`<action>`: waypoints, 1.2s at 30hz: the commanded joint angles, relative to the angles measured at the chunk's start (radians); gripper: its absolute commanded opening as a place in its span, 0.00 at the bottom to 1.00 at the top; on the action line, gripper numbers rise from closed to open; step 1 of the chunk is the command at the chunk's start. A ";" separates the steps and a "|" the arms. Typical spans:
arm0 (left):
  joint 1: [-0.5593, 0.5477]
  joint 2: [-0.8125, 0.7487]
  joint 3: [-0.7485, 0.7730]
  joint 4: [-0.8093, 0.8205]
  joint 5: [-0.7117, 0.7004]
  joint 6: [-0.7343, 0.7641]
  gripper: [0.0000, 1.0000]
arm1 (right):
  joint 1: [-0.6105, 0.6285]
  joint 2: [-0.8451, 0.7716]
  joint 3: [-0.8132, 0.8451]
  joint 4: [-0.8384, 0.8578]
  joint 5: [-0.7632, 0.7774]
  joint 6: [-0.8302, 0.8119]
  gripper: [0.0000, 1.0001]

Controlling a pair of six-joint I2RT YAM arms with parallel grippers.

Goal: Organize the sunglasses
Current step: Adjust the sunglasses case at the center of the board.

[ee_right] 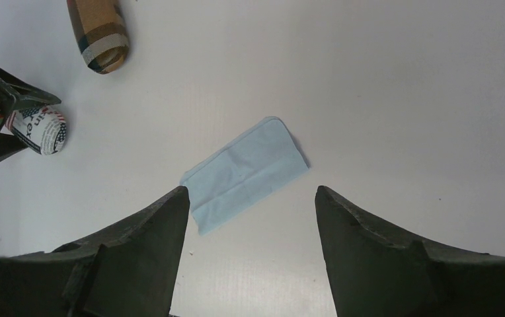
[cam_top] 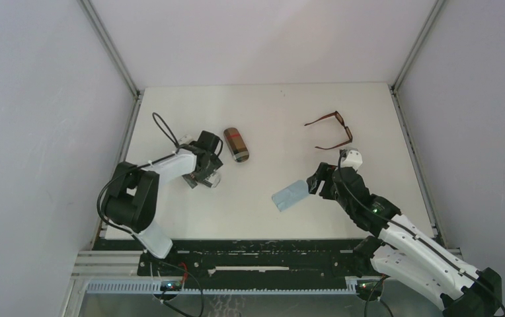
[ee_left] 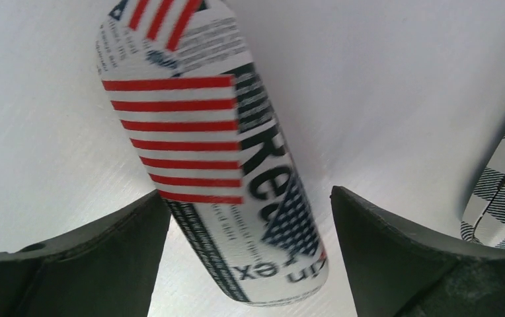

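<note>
Frame left: my left gripper (ee_left: 250,198) straddles the flag-print case (ee_left: 197,132), jaws apart for a grasp; right gripper (ee_right: 250,198) spread above cloth (ee_right: 246,172).

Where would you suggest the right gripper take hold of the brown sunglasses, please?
Probably at the bridge of the front frame, coming straight down from above. The brown sunglasses lie with both temple arms spread open toward the left, so the right gripper, now open, could close one finger on each side of the front.
</note>
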 commanded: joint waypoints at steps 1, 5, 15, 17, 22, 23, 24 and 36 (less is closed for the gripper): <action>0.012 -0.006 0.051 0.015 -0.007 0.002 0.91 | -0.004 -0.003 0.005 0.017 0.011 0.006 0.70; 0.013 -0.032 0.044 0.016 -0.017 0.052 0.84 | -0.004 -0.001 0.005 0.022 0.001 0.003 0.70; 0.011 -0.223 -0.116 0.127 0.093 0.259 0.61 | -0.004 -0.027 0.005 0.024 -0.012 -0.010 0.69; 0.010 -0.281 -0.170 0.174 0.156 0.312 0.56 | -0.004 -0.032 0.004 0.028 -0.019 -0.014 0.69; -0.027 -0.383 -0.252 0.262 0.323 0.452 0.52 | -0.004 -0.037 0.005 0.041 -0.034 -0.023 0.68; -0.042 -0.389 -0.255 0.261 0.340 0.476 0.52 | -0.003 -0.038 0.005 0.042 -0.035 -0.023 0.68; -0.056 -0.391 -0.255 0.260 0.354 0.495 0.52 | -0.003 -0.038 0.005 0.044 -0.036 -0.021 0.68; -0.349 -0.278 -0.204 0.319 0.541 0.685 0.51 | 0.005 -0.019 0.005 0.047 -0.047 -0.016 0.68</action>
